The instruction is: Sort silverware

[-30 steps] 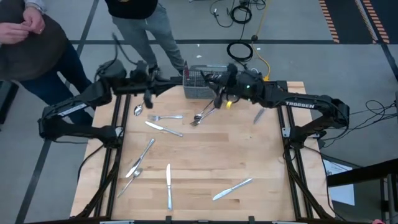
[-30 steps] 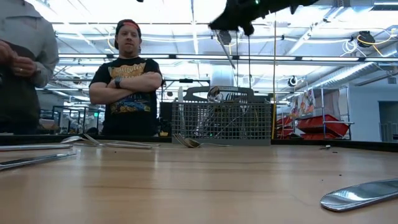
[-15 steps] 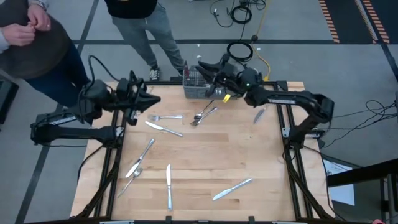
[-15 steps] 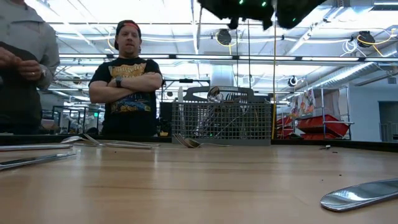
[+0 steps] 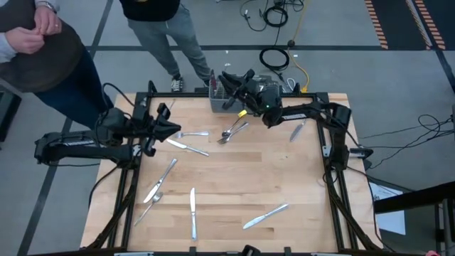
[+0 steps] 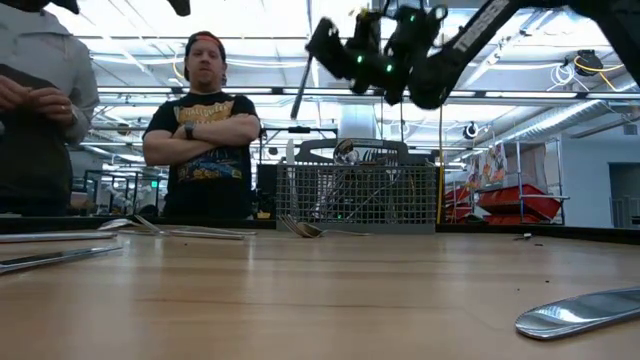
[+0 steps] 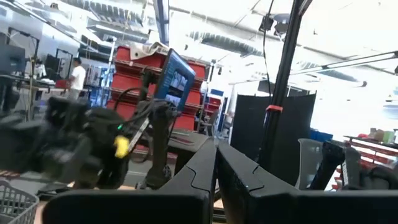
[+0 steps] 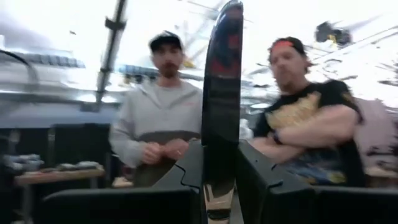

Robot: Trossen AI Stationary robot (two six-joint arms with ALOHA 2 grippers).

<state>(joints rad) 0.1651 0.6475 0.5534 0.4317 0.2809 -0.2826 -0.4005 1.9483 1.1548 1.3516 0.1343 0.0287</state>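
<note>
A: Where is the right gripper [image 5: 226,80]?

B: It is raised above the wire basket [image 5: 226,99] at the far edge of the table [image 5: 242,178]. Its fingers are clamped on a knife [image 8: 221,93], whose blade sticks up between them in the right wrist view. The low view shows the knife [image 6: 301,92] hanging at a slant well above the basket [image 6: 356,195].

A: And the left gripper [image 5: 174,126]?

B: It hovers over the table's left side, near a fork [image 5: 189,134] and a knife [image 5: 187,147]. Its fingers [image 7: 199,174] are pressed together with nothing between them.

A: The other silverware?

B: It lies loose on the table: a spoon and fork [image 5: 233,132] just in front of the basket, a knife [image 5: 296,131] on the right, more pieces [image 5: 192,212] nearer the front. Some stand in the basket.

A: Anyone about?

B: Two people [image 6: 203,130] stand beyond the table.
</note>
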